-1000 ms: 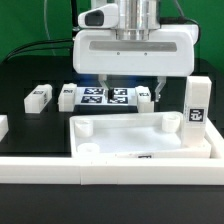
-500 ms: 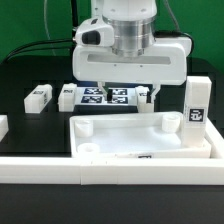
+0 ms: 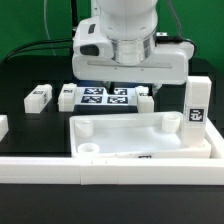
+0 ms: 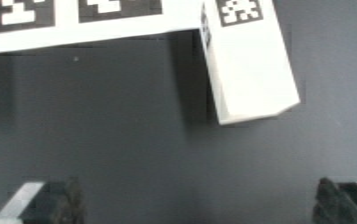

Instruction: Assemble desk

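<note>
The white tray-like tabletop (image 3: 140,138) lies in front of the marker board, with round sockets at its corners. My gripper (image 3: 128,85) hangs near the marker board (image 3: 103,97), open and empty. One tagged white leg (image 3: 146,99) lies beside the board, just ahead of my gripper. In the wrist view that leg (image 4: 246,65) lies ahead of my gripper (image 4: 201,205), whose fingertips (image 4: 50,200) stand wide apart over bare dark table. Two more legs (image 3: 38,96) (image 3: 68,97) lie toward the exterior view's left. A fourth leg (image 3: 196,106) stands upright on the right.
A long white border rail (image 3: 100,168) runs along the front of the table, in front of the tabletop. Another white piece (image 3: 3,126) shows at the exterior view's left edge. The marker board's corner (image 4: 68,18) shows in the wrist view.
My hand has turned about its wrist and shifted slightly, staying near the marker board. The parts on the table have not moved.
</note>
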Robot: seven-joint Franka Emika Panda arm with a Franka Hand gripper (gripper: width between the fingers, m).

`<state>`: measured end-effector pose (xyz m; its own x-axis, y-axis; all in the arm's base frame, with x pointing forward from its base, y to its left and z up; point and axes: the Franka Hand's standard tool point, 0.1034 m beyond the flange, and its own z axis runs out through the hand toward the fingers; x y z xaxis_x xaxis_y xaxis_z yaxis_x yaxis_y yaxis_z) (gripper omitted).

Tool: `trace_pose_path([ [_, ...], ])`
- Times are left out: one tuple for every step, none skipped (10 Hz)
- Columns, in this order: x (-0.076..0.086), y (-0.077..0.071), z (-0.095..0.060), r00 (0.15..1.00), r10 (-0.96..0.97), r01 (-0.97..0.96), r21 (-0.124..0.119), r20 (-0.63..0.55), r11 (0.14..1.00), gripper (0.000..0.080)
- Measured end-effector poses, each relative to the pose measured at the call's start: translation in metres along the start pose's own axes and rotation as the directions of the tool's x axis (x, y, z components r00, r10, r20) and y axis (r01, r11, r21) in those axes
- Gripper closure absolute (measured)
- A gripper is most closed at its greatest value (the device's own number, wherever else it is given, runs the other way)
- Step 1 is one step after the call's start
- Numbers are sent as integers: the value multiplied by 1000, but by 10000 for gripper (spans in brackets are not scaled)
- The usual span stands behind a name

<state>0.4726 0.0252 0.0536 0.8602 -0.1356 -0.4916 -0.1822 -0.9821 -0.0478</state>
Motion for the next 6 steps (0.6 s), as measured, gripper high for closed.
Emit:
trace_pose_path([
  [-3,-4,4,1000,1,-1,9,-2,1000,150],
  [-4,-7,7,1000,22,-22,7,-5,1000,150],
  [-4,-6,7,1000,19,-19,6,-1,1000,150],
  [-5,-5,8,1000,21,-21,6,15,1000,150],
  [-8,-4,10,999,22,-23,5,38,1000,150],
  [-10,-3,13,995,26,-26,3,94,1000,150],
])
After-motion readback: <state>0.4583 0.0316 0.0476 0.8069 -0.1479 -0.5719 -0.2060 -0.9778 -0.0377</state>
